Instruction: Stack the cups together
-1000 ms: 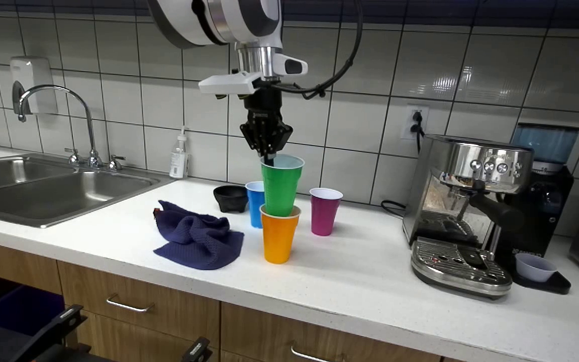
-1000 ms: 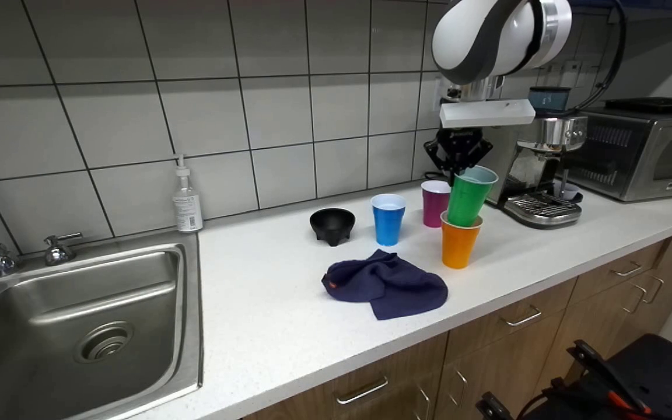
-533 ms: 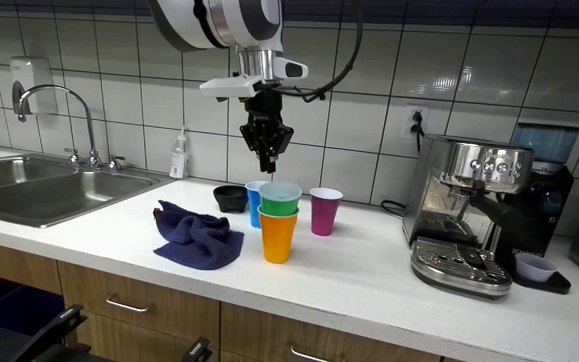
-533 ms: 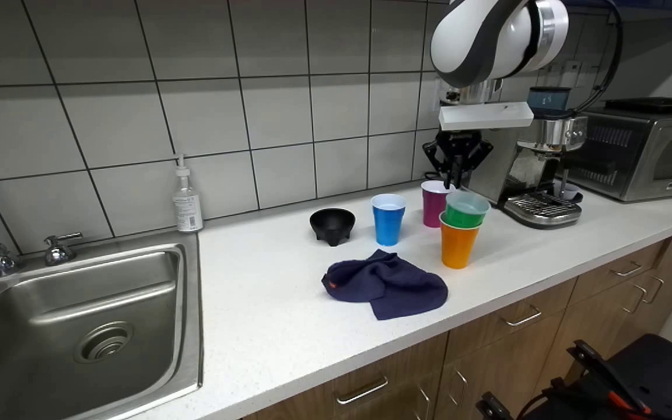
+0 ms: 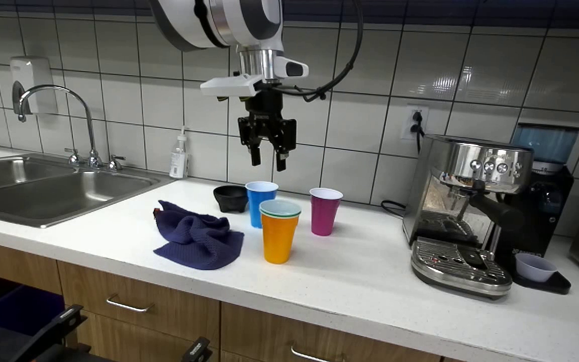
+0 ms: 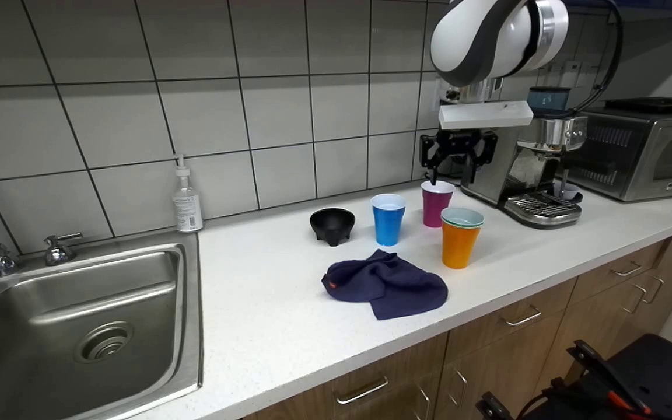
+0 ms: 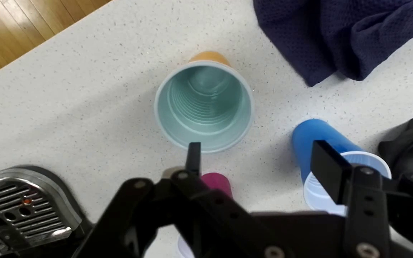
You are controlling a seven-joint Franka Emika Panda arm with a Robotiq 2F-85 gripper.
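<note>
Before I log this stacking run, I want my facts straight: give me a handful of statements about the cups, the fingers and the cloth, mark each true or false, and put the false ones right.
1. The green cup sits inside the orange cup. True.
2. All four cups are nested in one stack. False: the blue cup and the purple cup stand apart on the counter.
3. The fingers are open, with nothing between them. True.
4. The orange cup lies on its side. False: it stands upright.
5. The cloth lies bunched on the counter. True.
</note>
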